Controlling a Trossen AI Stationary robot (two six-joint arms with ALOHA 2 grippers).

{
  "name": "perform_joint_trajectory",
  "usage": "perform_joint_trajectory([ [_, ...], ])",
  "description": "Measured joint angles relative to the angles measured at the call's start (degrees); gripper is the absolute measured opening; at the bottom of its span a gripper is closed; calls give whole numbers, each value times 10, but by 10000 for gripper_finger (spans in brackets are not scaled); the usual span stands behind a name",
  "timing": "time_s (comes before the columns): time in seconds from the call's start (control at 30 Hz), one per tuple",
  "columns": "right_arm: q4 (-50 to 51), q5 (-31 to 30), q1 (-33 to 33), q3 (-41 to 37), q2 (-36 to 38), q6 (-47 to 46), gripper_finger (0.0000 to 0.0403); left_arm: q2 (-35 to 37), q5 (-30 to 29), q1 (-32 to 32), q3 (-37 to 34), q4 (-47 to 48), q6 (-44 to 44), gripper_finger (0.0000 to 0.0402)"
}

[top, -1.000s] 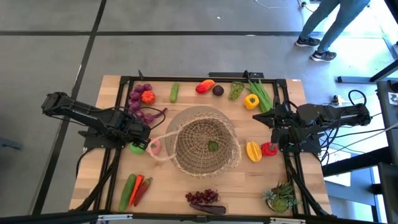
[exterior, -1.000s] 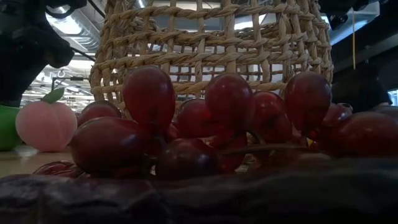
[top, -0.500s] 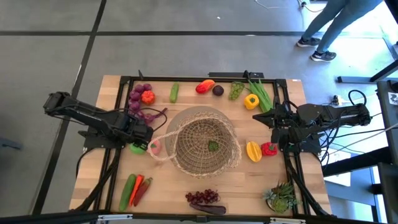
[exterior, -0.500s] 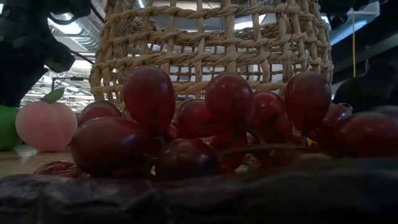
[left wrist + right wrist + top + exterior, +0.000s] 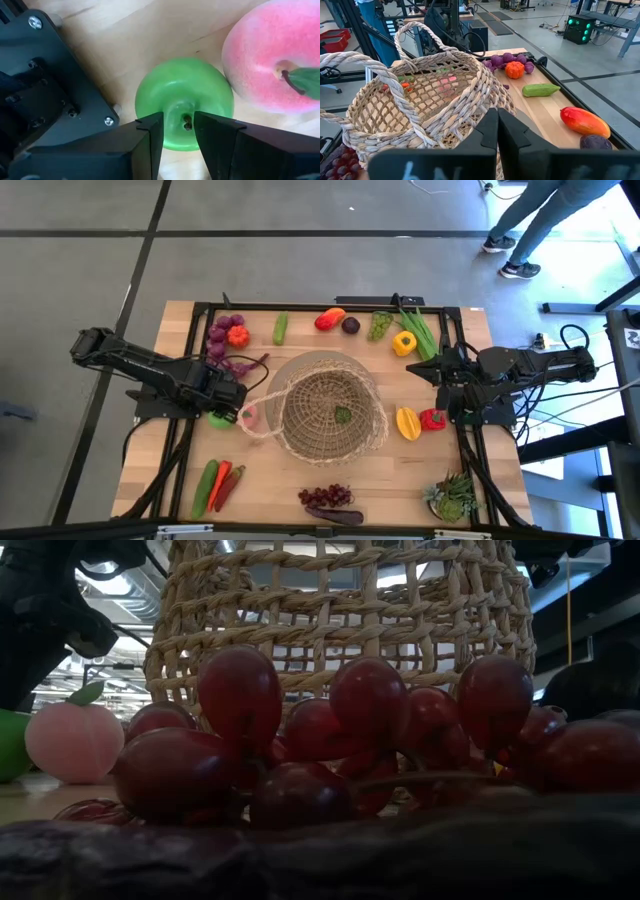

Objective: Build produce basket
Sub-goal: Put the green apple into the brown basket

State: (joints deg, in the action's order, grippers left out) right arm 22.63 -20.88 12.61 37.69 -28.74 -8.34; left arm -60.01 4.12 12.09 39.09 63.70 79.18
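The left gripper [image 5: 174, 131], fingers apart, straddles the green apple [image 5: 184, 100], likely light, hard, slippery: grip its widest middle; right gripper [image 5: 497, 131] closed

Two black jointed arms (silver screws on the wrist plate), cables trailing.

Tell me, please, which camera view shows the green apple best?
The left wrist view: the green apple fills it, between the left gripper's fingers. The high view shows a small green patch, the low view only an edge; the right wrist view shows a bit through the basket's weave.
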Motion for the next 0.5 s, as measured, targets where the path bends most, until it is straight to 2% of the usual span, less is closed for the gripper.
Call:
perform_joint_trajectory([
  [0.5, 0, 0, 0, 0, 0, 0, 0, 0, 2, 0, 0, 0, 0, 32],
])
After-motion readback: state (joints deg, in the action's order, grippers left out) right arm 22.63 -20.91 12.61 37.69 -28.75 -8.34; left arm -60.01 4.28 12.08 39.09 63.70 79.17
